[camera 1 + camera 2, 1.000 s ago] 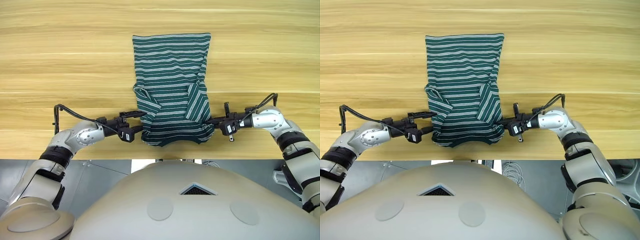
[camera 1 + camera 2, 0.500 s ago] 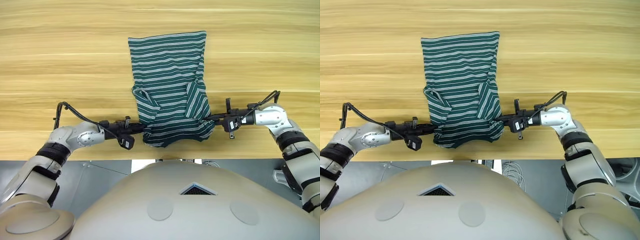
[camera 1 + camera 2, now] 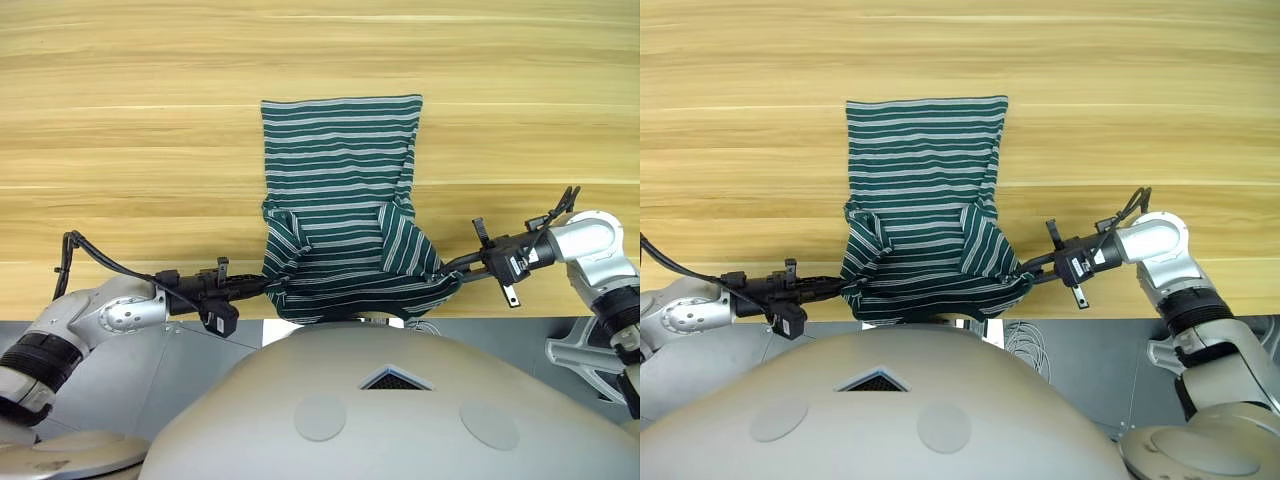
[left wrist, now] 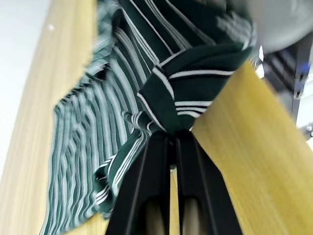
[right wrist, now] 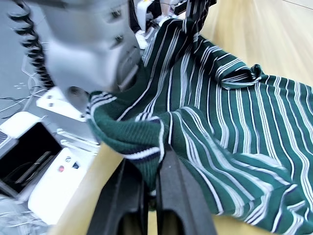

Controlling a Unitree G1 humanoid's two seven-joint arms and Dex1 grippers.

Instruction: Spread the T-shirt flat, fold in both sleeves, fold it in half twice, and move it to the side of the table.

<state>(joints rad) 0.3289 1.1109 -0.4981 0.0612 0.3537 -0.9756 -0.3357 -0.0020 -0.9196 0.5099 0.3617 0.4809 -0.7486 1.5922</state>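
Note:
A dark green T-shirt (image 3: 340,170) with white stripes lies lengthwise on the wooden table (image 3: 120,120), both sleeves folded in over its body. Its near end is stretched wide and hangs at the table's front edge. My left gripper (image 3: 268,287) is shut on the near left corner of the shirt (image 4: 181,100). My right gripper (image 3: 452,268) is shut on the near right corner (image 5: 132,142). The two corners are pulled apart, and the far hem stays flat on the table.
Bare wood surrounds the shirt on the left, right and far sides. Past the table's near edge (image 3: 120,319) there is grey floor with white equipment and cables (image 5: 44,147).
Both grippers have drawn back toward me and moved apart, stretching the shirt's near end wider and dragging it to the table's front edge.

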